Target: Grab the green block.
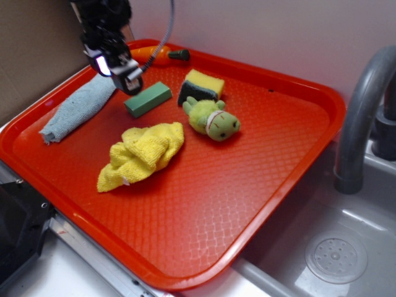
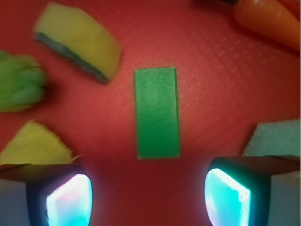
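Note:
The green block (image 1: 148, 99) is a plain matte-green bar lying flat on the red tray (image 1: 204, 192), toward the tray's back left. In the wrist view the green block (image 2: 157, 112) lies lengthwise just beyond the gap between my fingers. My gripper (image 1: 120, 71) hovers above and to the left of the block, clear of it. The gripper (image 2: 148, 197) is open, its two glowing pads (image 2: 69, 200) wide apart with only bare tray between them.
A yellow sponge (image 1: 202, 86) with a dark layer and a lime plush toy (image 1: 213, 119) lie right of the block. A yellow cloth (image 1: 141, 154) sits in front, a grey-blue cloth (image 1: 80, 106) at left, a carrot (image 1: 158, 54) behind. A sink faucet (image 1: 365, 117) stands at right.

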Available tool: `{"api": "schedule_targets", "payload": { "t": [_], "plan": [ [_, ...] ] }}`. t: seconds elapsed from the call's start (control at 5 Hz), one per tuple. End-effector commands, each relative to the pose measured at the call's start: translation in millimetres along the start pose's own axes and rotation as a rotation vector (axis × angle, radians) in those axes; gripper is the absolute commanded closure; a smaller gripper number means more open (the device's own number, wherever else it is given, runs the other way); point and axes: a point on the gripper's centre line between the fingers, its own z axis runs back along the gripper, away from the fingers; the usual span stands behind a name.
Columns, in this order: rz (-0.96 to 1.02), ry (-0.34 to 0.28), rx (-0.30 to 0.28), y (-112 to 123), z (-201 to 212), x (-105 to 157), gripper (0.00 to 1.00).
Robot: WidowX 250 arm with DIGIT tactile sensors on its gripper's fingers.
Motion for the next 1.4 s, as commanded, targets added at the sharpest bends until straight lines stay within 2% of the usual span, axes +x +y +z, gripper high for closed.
{"api": "schedule_targets", "payload": {
  "t": [0.0, 0.2, 0.4, 0.6, 1.0, 1.2],
  "plan": [
    [-0.039, 0.008, 0.032, 1, -14, 23, 0.00],
    [-0.030, 0.047, 0.044, 7, -25, 24, 0.00],
    [-0.050, 0.080, 0.052, 2, -35, 26, 0.01],
    [-0.056, 0.088, 0.071, -1, -38, 24, 1.00],
    [-0.061, 0.094, 0.090, -6, -41, 21, 1.00],
    [-0.033, 0.145, 0.145, -15, -9, 11, 1.00]
  ]
}}
